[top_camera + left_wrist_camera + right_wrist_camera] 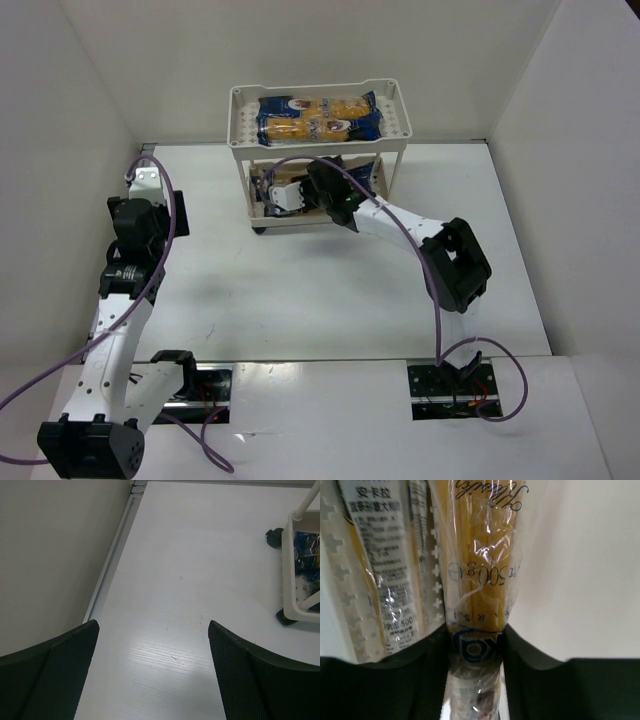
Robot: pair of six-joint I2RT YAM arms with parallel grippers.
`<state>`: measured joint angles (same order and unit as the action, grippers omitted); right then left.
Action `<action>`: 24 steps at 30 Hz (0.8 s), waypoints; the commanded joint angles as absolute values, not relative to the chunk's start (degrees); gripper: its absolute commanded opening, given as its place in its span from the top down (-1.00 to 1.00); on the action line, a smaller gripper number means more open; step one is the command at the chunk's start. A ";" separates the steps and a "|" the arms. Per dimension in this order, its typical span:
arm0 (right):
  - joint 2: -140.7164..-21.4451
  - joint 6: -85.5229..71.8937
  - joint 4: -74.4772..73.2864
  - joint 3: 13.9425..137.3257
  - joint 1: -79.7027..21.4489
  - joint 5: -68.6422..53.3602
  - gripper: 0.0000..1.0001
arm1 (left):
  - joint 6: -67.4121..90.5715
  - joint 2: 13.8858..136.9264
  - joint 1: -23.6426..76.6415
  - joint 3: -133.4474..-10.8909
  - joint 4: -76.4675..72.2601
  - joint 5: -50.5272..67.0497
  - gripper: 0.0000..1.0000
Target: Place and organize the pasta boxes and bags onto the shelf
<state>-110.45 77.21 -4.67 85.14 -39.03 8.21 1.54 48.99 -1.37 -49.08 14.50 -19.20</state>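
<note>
The cream-white shelf [240, 130] stands at the back middle of the table. Two pasta packets [318, 117] lie side by side on its top tray. My right gripper [318, 190] reaches into the lower tray and is opening around one end of a pasta packet [480, 570], near its blue mark, in the right wrist view [474, 655]. A second packet [385, 570] lies just left of that one. My left gripper [145, 190] is open and empty above the bare table at the left [152, 675].
The left wall runs close beside my left gripper. The shelf's left rim [290, 555], two dark casters and a packet end [306, 545] show at the right of the left wrist view. White walls enclose the table on three sides.
</note>
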 commanded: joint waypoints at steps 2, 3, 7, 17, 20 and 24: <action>-108.89 79.37 6.32 87.71 -39.73 7.20 -0.41 | 0.70 48.96 -1.76 -51.33 10.90 -19.16 -0.94; -108.90 78.50 6.33 87.71 -39.73 8.34 -0.58 | 0.70 48.96 -1.76 -51.33 10.90 -19.16 -0.94; -106.71 75.07 6.42 86.40 -39.73 8.88 -0.93 | 0.70 48.96 -1.76 -51.33 10.90 -19.16 -0.96; -88.27 71.02 -6.92 73.22 -44.90 -2.23 -0.98 | 1.23 48.96 -1.76 -50.80 10.38 -18.11 -0.96; -77.02 66.99 -10.02 68.48 -49.11 -9.55 -0.98 | 1.75 48.96 -2.28 -50.27 10.37 -18.11 -0.96; -65.94 54.28 -9.33 66.89 -52.11 -13.18 -0.98 | 3.25 48.96 -2.81 -49.66 10.90 -17.58 -0.96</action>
<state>-72.73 65.41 -10.07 67.70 -50.87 -6.70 1.83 49.01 -2.09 -49.08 13.26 -18.59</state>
